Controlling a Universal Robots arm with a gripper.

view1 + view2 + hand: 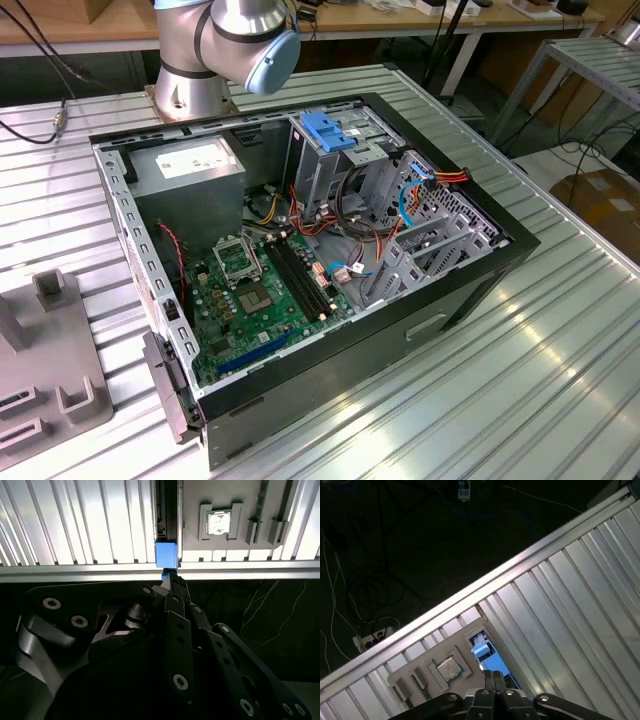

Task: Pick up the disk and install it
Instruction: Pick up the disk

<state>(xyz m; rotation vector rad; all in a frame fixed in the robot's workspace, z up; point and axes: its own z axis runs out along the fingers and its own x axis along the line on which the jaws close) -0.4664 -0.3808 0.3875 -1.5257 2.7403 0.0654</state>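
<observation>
The end effector (170, 577) has its black fingers drawn close together, and their tips point at the blue end of the disk (166, 554). In both wrist views the disk is seen edge-on, a thin dark slab with a bright blue rail, running straight away from the fingertips. In the first wrist view the end effector (494, 674) points at the disk (481, 650) the same way.

The disk sits in a slot of a flat grey tray (212, 495) on the ribbed metal tabletop (90, 520), near the tabletop's edge. The tray holds a square silver chip (218, 523) in a recess, close to the disk's blue end. The first wrist view shows the tray (440, 652), the chip (449, 669) and the tabletop (570, 605), with dark floor (420, 540) and loose cables (365, 587) beyond the edge.

In the exterior view the arm (225, 40) stands behind an open computer case (470, 290). Inside the case are a green board (260, 295) and a metal drive cage topped by a blue bracket (328, 130).
</observation>
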